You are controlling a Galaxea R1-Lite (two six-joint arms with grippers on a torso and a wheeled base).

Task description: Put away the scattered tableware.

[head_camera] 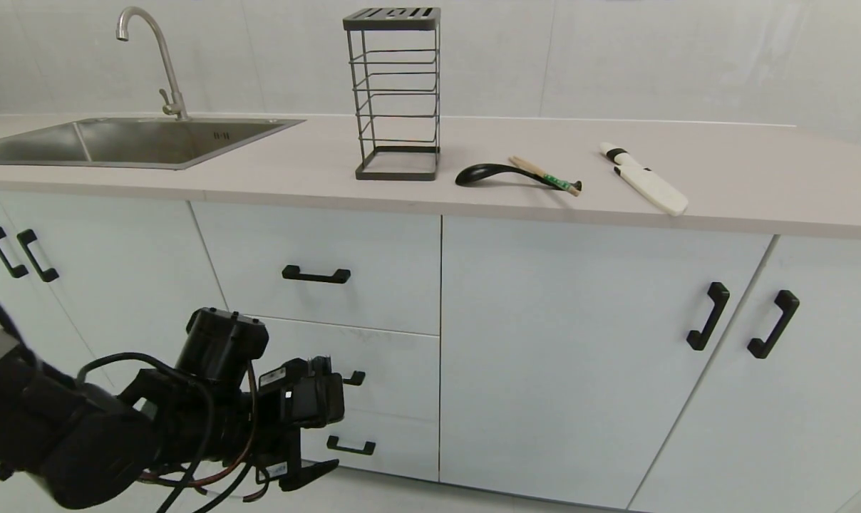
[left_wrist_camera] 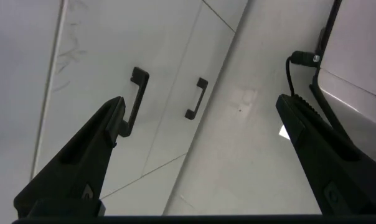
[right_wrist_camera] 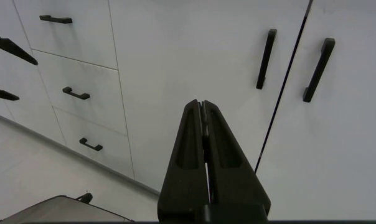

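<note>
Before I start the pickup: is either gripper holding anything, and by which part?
Nothing is held. The left gripper is open and empty; the right gripper is shut on nothing.

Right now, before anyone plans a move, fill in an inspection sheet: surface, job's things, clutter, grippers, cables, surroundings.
surface: pale countertop, sink at its left end.
job's things: black ladle, chopsticks at its handle, white knife, all lying right of the empty wire rack.
clutter: nothing seen.
grippers: left gripper open, low before the drawers; right gripper shut, holding nothing.
cables: black loops along the left arm.
surroundings: faucet, white cabinets with black handles.
</note>
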